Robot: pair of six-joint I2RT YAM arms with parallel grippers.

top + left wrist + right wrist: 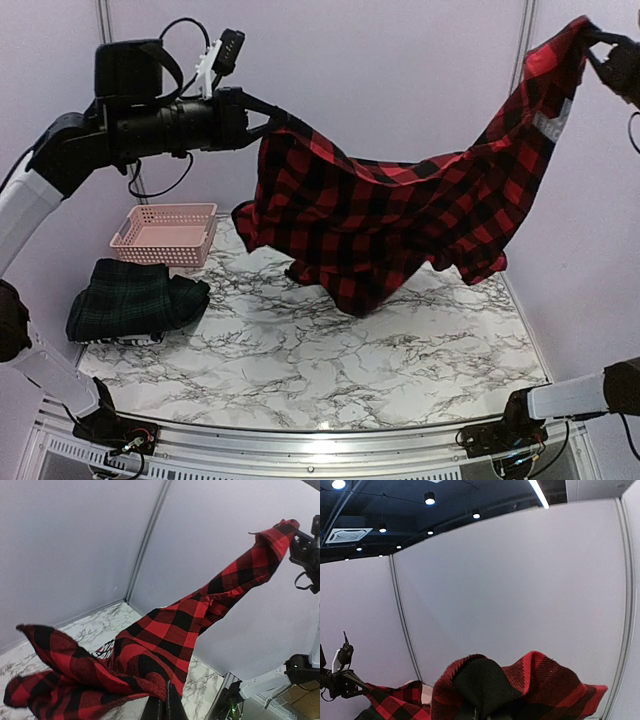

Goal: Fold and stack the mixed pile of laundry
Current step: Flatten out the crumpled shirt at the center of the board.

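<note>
The red-and-black checked shirt (400,215) hangs stretched in the air between both grippers, its lower folds just above the marble table (330,350). My left gripper (272,122) is shut on its left edge, high at the back left. In the left wrist view the shirt (165,630) bunches at my gripper (169,700) and white lettering shows. My right gripper (600,45) is shut on the shirt's other end at the top right. The right wrist view shows the shirt (520,685) bunched over that gripper (480,712). A folded dark green plaid garment (135,298) lies at the left. A black-and-white patterned garment shows under it.
A pink plastic lattice basket (165,233) stands at the back left, just behind the green plaid garment. Pale walls close in the back and right sides. The arm bases sit at the near corners (110,430).
</note>
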